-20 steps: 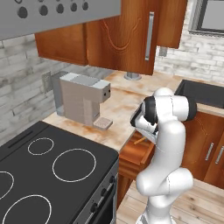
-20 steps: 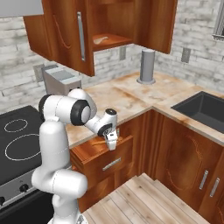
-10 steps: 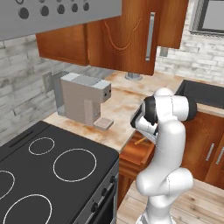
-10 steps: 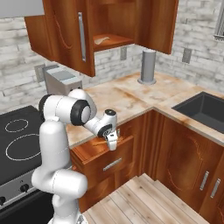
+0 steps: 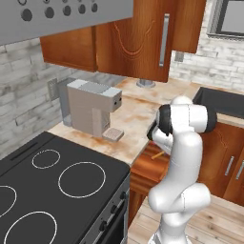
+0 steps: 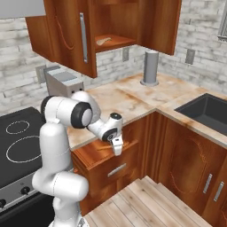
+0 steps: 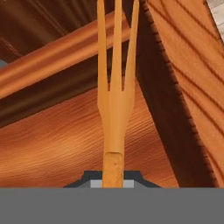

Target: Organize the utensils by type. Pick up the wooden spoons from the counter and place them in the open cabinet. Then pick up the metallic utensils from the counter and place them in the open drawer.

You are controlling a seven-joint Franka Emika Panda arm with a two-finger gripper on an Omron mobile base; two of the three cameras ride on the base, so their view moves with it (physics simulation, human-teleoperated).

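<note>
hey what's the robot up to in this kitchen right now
The white arm's two-finger gripper is shut on an orange three-pronged fork, holding it by the handle over the open wooden drawer just under the marbled counter. The hand view looks straight along the fork into the drawer. Up in the open upper cabinet, a pale wooden spoon already lies on the shelf. The fork has not yet been let go.

My two base cameras sit behind the arm, left and right, looking forward and down, sharing the corner surface (image 5: 138, 107) and open drawer (image 6: 99, 153). My hand camera peers close into that drawer.
</note>
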